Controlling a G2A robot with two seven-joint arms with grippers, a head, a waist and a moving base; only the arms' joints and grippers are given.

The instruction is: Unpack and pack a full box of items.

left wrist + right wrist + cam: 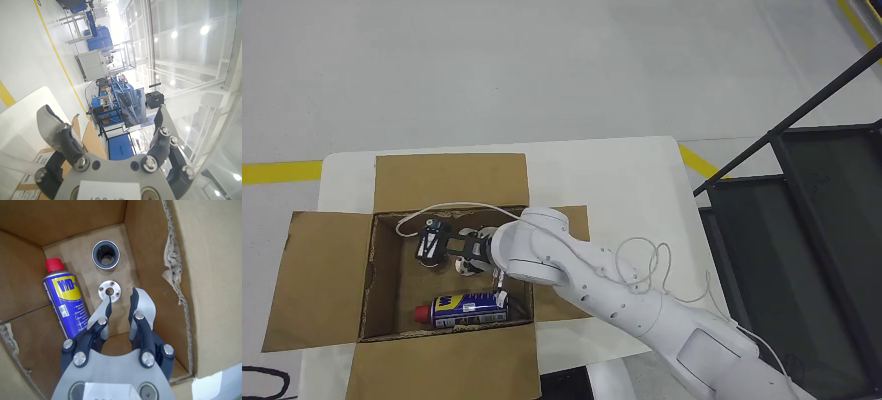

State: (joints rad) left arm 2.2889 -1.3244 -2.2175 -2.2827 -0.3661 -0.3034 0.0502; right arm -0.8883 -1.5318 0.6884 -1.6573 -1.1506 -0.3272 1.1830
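An open box [450,180] sits on the worktop [622,190], and inside it a spray can [64,298] lies on its side along the wall nearest the robot, with a disc [109,291] and a ring [105,255] near each other on the floor beside it, the right gripper [121,294] hanging just over the disc

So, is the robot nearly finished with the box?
Probably yes. The box is open, with a spray can, a black ring and a metal disc inside. The right gripper is closing by the disc, holding nothing; the left gripper is open. Those three have probably just been packed in.
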